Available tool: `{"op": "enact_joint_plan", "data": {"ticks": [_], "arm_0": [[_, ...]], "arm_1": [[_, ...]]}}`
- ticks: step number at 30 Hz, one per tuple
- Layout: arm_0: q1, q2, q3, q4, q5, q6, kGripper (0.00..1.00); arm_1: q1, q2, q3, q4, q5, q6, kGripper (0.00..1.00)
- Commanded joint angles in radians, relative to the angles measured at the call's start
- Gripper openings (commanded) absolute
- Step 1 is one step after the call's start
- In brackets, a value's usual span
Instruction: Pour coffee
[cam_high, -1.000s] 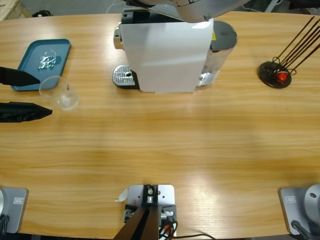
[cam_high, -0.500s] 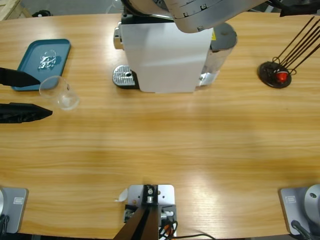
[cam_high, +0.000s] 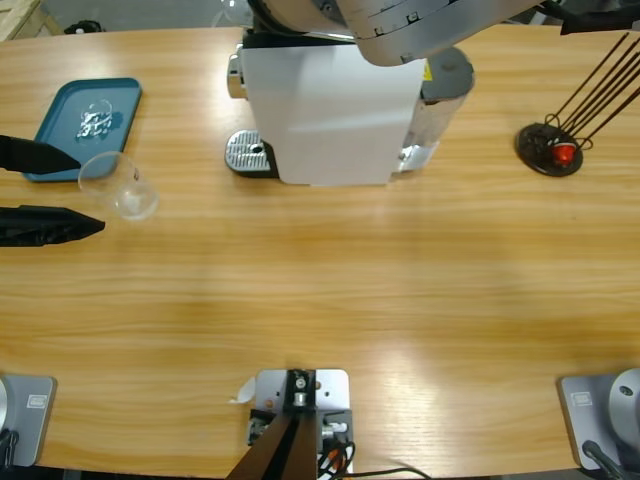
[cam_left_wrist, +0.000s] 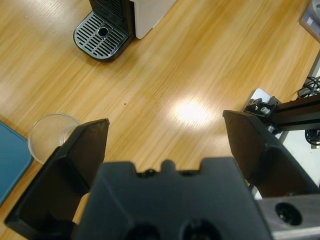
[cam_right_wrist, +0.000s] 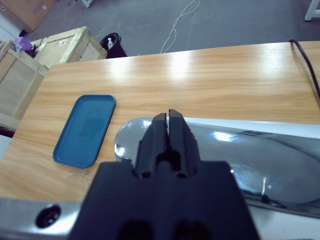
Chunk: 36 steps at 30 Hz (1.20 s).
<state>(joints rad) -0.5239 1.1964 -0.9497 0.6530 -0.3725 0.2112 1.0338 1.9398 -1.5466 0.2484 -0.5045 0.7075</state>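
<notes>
From above, the wooden table (cam_high: 330, 290) carries my white coffee machine (cam_high: 330, 110) at the middle of its far edge, drip tray (cam_high: 250, 153) poking out toward the left end. A clear glass cup (cam_high: 118, 184) stands near the left edge, just beside the near corner of a teal tray (cam_high: 60, 125) that holds some small clear scraps. My left gripper (cam_high: 75, 190) comes in high and tilted down from the left edge with its jaws spread wide, one tip over the tray's near rim, the other on the near side of the cup; neither touches the glass. At the right end a black capsule stand (cam_high: 548, 148) holds one red capsule. I see no coffee anywhere: the cup looks empty, so I judge the pouring has not begun and the cup must first be grasped.

Along my left wrist, the jaws gape; the cup (cam_left_wrist: 50, 136) sits off beside one jaw rather than squarely between them, with the drip tray (cam_left_wrist: 102, 36) well ahead.

Along my right wrist, my right gripper (cam_right_wrist: 167, 120) has its jaws pressed together, empty, poised above the machine's shiny chrome top (cam_right_wrist: 240, 155), the teal tray (cam_right_wrist: 85, 130) beyond. The large silver elbow at the top of the overhead view is probably this arm.
</notes>
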Motion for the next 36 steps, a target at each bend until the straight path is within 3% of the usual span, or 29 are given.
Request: {"op": "enact_joint_plan", "data": {"ticks": [1,17,21,22,23,24,25,29,36], "arm_0": [[-0.007,0.011,0.034,-0.010,-0.006,-0.005,1.000],[-0.007,0.018,0.034,-0.010,-0.006,-0.006,1.000],[-0.007,0.017,0.032,-0.015,-0.004,-0.006,1.000],[-0.007,0.018,0.032,-0.016,-0.002,-0.007,1.000],[-0.007,0.018,0.032,-0.018,0.000,-0.007,1.000],[-0.007,0.017,0.031,-0.020,0.001,-0.007,0.999],[-0.006,0.015,0.030,-0.022,0.001,-0.007,0.996],[0.009,-0.008,0.028,-0.029,0.007,-0.007,0.991],[0.091,-0.068,0.094,-0.033,0.075,-0.007,1.000]], "arm_1": [[0.003,0.257,0.120,0.112,0.066,0.006,0.000],[0.003,0.290,0.114,0.146,0.092,0.004,0.000],[0.003,0.242,0.096,0.186,0.019,-0.057,0.000],[0.003,0.211,0.081,0.192,0.009,-0.096,0.084],[0.003,0.171,0.067,0.196,-0.001,-0.138,0.500],[0.003,0.126,0.052,0.197,-0.014,-0.182,0.803],[0.003,0.085,0.030,0.201,-0.022,-0.237,0.967],[0.003,-0.050,-0.118,0.292,0.022,-0.357,1.000],[0.011,-0.227,-0.177,0.322,0.216,-0.434,1.000]]}}
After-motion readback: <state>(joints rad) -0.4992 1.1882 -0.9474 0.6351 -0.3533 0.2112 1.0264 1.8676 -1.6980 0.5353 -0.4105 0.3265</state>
